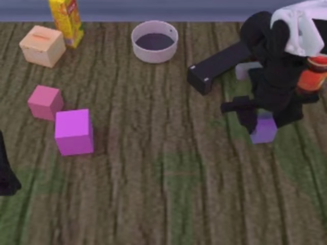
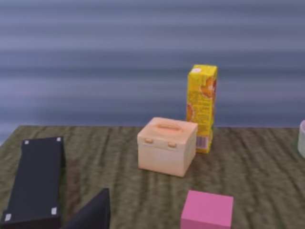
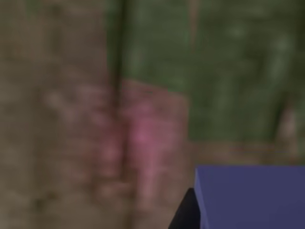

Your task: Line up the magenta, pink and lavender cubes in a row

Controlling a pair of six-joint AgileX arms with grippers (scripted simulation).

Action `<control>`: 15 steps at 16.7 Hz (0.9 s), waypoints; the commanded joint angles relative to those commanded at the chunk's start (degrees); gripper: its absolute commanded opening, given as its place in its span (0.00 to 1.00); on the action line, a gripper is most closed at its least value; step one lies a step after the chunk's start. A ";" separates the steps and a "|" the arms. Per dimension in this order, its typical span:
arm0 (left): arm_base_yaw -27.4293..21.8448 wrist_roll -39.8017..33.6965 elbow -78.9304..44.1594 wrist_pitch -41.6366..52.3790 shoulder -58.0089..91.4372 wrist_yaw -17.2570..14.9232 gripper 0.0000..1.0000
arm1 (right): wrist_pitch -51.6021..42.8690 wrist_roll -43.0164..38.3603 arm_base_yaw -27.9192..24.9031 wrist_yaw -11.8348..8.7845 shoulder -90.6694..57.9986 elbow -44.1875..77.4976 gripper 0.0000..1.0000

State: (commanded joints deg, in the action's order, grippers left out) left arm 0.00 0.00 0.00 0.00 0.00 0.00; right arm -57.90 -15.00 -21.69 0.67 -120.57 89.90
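The large magenta cube (image 1: 74,131) sits at the table's left, with the dusty pink cube (image 1: 45,101) just behind it to the left; the two almost touch at a corner. The pink cube (image 2: 208,210) also shows near the lower edge of the left wrist view. At the right, the small lavender cube (image 1: 264,129) is held in my right gripper (image 1: 250,120). That lavender cube (image 3: 250,195) fills a lower corner of the right wrist view, very close. My left gripper (image 1: 6,176) is parked at the left edge, open and empty.
A pale peach box (image 1: 42,46) and a yellow carton (image 1: 66,20) stand at the back left. A white bowl (image 1: 154,41) is at the back middle. A long black box (image 1: 219,65) lies at the back right, beside the right arm.
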 joint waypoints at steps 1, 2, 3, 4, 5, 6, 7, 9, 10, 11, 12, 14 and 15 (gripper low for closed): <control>0.00 0.00 0.00 0.00 0.00 0.00 1.00 | -1.68 0.04 -0.06 -0.01 0.72 1.03 0.00; 0.00 0.00 0.00 0.00 0.00 0.00 1.00 | -2.82 0.08 -0.11 -0.02 1.34 1.78 0.00; 0.00 0.00 0.00 0.00 0.00 0.00 1.00 | -3.35 0.10 -0.13 -0.03 1.70 2.18 0.00; 0.00 0.00 0.00 0.00 0.00 0.00 1.00 | -3.39 0.11 -0.13 -0.03 1.74 2.21 0.00; 0.00 0.00 0.00 0.00 0.00 0.00 1.00 | -3.39 0.11 -0.13 -0.03 1.74 2.21 0.00; 0.00 0.00 0.00 0.00 0.00 0.00 1.00 | -3.25 0.01 0.17 -0.05 1.52 2.09 0.00; 0.00 0.00 0.00 0.00 0.00 0.00 1.00 | -3.25 -0.14 0.01 -0.05 1.62 1.97 0.00; 0.00 0.00 0.00 0.00 0.00 0.00 1.00 | -3.17 -2.19 -1.87 0.00 3.05 0.47 0.00; 0.00 0.00 0.00 0.00 0.00 0.00 1.00 | -3.08 -4.12 -3.41 0.04 4.31 -0.88 0.00; 0.00 0.00 0.00 0.00 0.00 0.00 1.00 | -2.97 -6.65 -5.24 0.09 5.85 -2.56 0.00; 0.00 0.00 0.00 0.00 0.00 0.00 1.00 | -2.83 -9.75 -7.31 0.15 7.61 -4.50 0.00; 0.00 0.00 0.00 0.00 0.00 0.00 1.00 | -2.60 -16.56 -11.79 0.24 11.29 -8.66 0.00; 0.00 0.00 0.00 0.00 0.00 0.00 1.00 | -2.49 -19.65 -13.99 0.28 13.11 -10.69 0.00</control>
State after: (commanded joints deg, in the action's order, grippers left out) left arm 0.00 0.00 0.00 0.00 0.00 0.00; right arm -60.39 -34.66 -35.68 0.95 -107.47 79.21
